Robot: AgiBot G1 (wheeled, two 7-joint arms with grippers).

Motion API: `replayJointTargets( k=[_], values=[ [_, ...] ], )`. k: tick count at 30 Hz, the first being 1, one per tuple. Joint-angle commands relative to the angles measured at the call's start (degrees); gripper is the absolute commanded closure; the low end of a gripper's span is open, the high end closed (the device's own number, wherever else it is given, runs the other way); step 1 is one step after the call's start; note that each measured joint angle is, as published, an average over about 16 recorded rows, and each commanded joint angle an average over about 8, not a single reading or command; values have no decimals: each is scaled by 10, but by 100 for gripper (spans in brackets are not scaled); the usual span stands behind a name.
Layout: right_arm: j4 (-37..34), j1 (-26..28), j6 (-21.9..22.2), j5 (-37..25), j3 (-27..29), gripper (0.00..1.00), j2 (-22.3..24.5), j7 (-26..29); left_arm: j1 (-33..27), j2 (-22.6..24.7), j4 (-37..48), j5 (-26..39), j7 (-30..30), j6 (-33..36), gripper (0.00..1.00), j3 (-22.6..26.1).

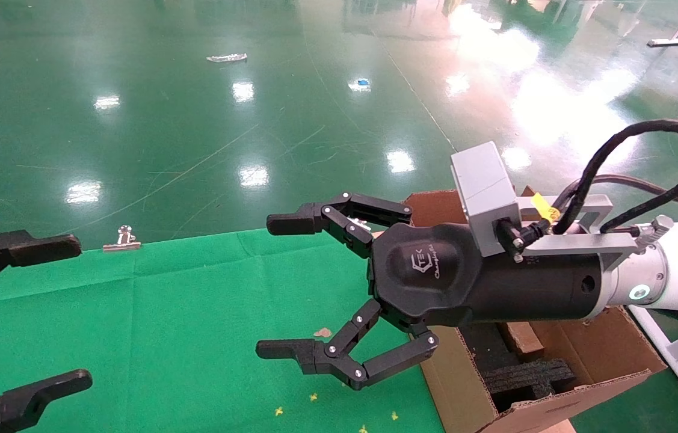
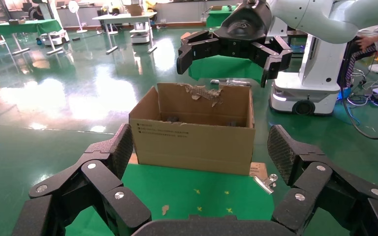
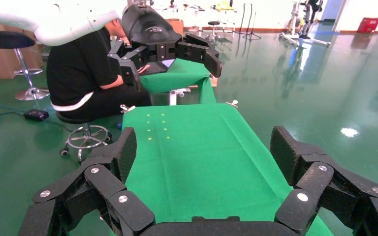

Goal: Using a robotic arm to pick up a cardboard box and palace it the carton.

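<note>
At the left edge of the head view, the left pincer (image 1: 68,313) is held spread wide over the green counter (image 1: 164,313). Nothing is held in it. A small metal clip (image 1: 122,239) is seen at the far edge of the cloth.

In the middle, the right pincer (image 1: 275,287) is spread wide too, with nothing between its fingers. It is carried by the white arm (image 1: 675,270), just above the left side of the carton (image 1: 555,409).

At the right, black foam (image 1: 525,376) is seen inside the carton. A small flat brown piece (image 1: 522,338) lies beside it. This is likely the box, but it cannot be told for sure.

The box is judged to be light and a bit stiff. Its worn card could be crushed, so it should be pinched softly across its two long sides.

The inside of the carton is shown best in the head view. In the left wrist view the carton's outside wall and torn flap (image 2: 204,92) are shown, with the right pincer hanging over them. In the right wrist view the long cloth is shown with no box on it, and a seated person (image 3: 83,73) is seen behind.
</note>
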Motion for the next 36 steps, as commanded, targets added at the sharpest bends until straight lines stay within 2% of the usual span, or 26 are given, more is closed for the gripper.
replayJointTargets(
  k=[1, 36],
  values=[
    [0, 0, 0, 0, 0, 0, 0, 0, 0, 0, 0, 0, 0, 0, 0, 0],
    [-1, 1, 0, 0, -1, 0, 0, 0, 0, 0, 0, 0, 0, 0, 0, 0]
  ],
)
